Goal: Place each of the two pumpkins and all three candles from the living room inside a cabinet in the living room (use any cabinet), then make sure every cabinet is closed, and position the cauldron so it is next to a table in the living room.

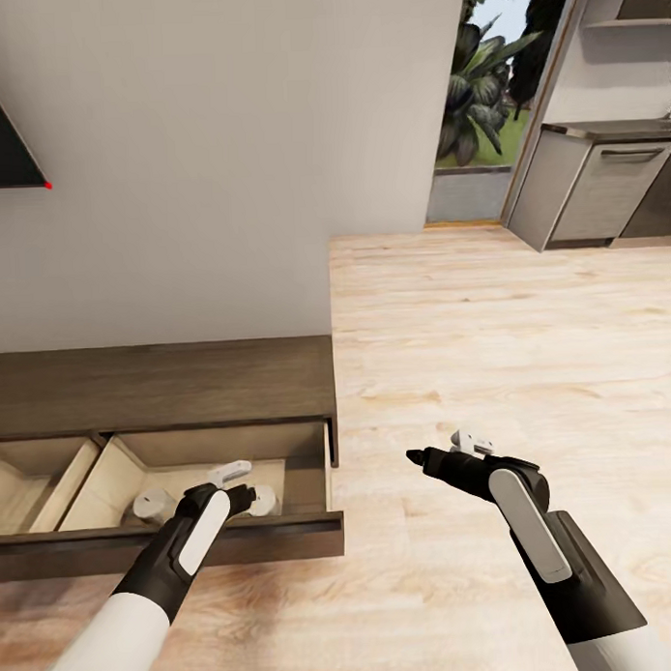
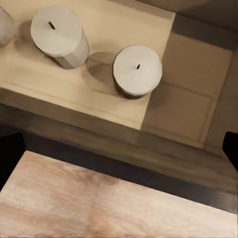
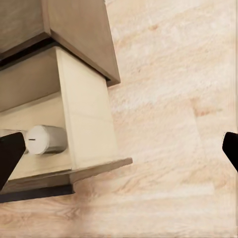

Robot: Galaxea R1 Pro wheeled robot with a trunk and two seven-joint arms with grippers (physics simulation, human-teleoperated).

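The dark-brown cabinet [image 1: 163,385] stands low against the wall with its drawer [image 1: 188,542] pulled out. Cream candles [image 1: 153,504] [image 1: 262,500] stand upright in the drawer's right compartment. My left gripper [image 1: 242,482] hovers open just above them, holding nothing. In the left wrist view three candles [image 2: 59,34] [image 2: 137,69] [image 2: 4,25] sit beyond the drawer front, ahead of my open left gripper's [image 2: 120,151] fingertips. My right gripper [image 1: 438,448] is open over bare floor to the right of the drawer; its view shows one candle [image 3: 45,139]. Pumpkins, cauldron and table are out of view.
A black screen corner [image 1: 2,144] hangs on the light grey wall above the cabinet. The drawer's left compartment [image 1: 36,486] holds nothing visible. Light plank floor [image 1: 510,349] stretches to the right toward grey kitchen units [image 1: 601,186] and a glazed opening with plants [image 1: 477,89].
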